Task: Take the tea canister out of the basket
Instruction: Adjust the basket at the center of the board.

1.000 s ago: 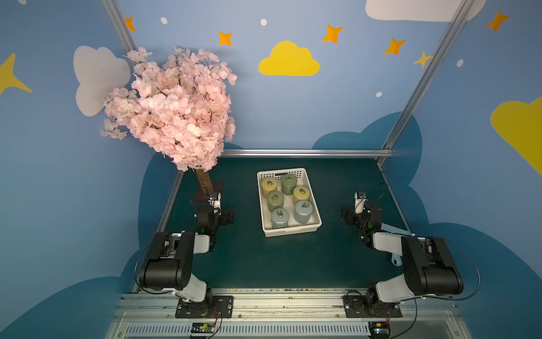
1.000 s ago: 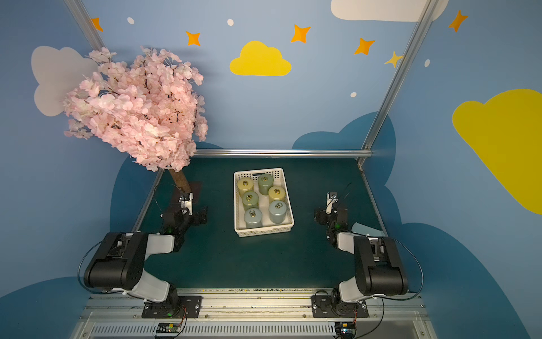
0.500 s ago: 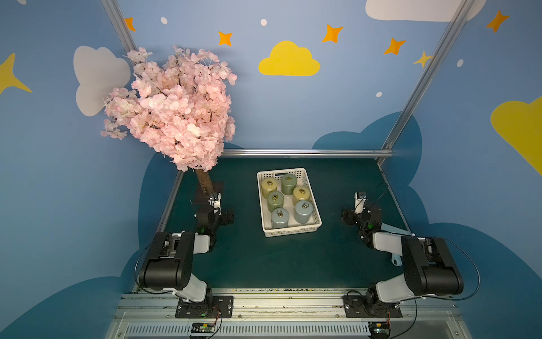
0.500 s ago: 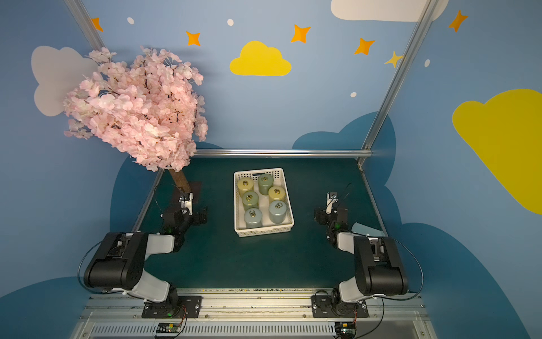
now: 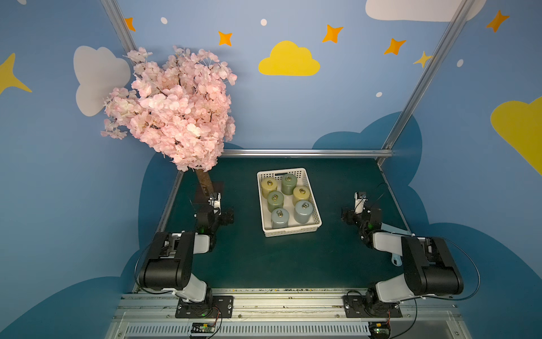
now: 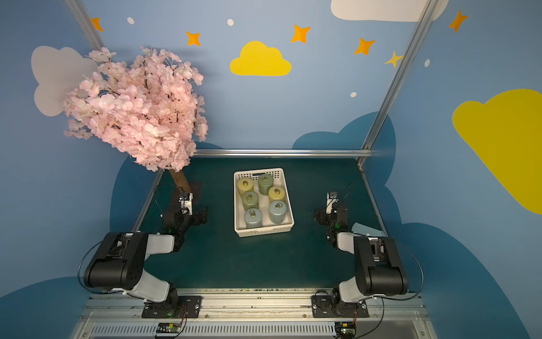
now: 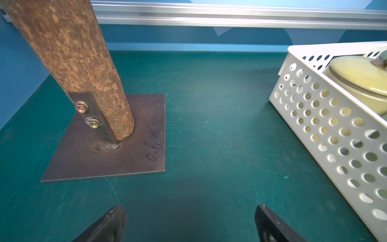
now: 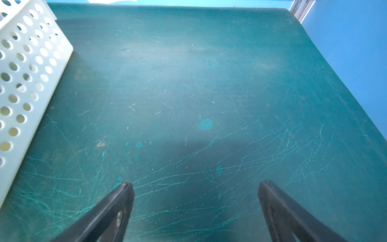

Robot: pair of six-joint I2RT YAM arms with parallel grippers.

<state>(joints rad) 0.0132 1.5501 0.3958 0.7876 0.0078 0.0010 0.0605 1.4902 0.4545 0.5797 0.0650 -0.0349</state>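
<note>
Blue walls [image 5: 293, 117], painted with yellow and white clouds and orange stars. Dark green mat [image 5: 264, 258] underfoot, scuffed and scratched all over in both wrist views.

Basket [image 5: 289, 232]: white, perforated sides, flat near the middle of the mat, slightly skewed. It holds all six tea canisters [image 5: 275, 200], upright, in pairs, each lid with a ring pull.
- Far pair in the basket: one yellowish, one green.
- Middle pair: one green, one yellowish, sides swapped.
- Near pair: both grey-blue.
- None lifted, none touched by either arm.

Left gripper [image 7: 190, 212]: low over bare mat, well apart from the basket on its left-arm side. Jaws spread wide, only mat between them. The left wrist view takes in the basket's holed wall, with a yellowish lid showing above the rim.

Right gripper [image 8: 195, 184]: low over bare mat, well apart from the basket on the opposite side. Jaws spread wide, nothing between them. The right wrist view shows one corner of the basket and no canister.

Blossom tree [image 5: 176, 111]: pink, out past the left gripper from the basket, crown overhanging the mat's corner. Its brown trunk [image 7: 69, 52] leans, bolted to a rusty square base plate [image 7: 136, 159] that lies flat on the mat, apart from the basket.
</note>
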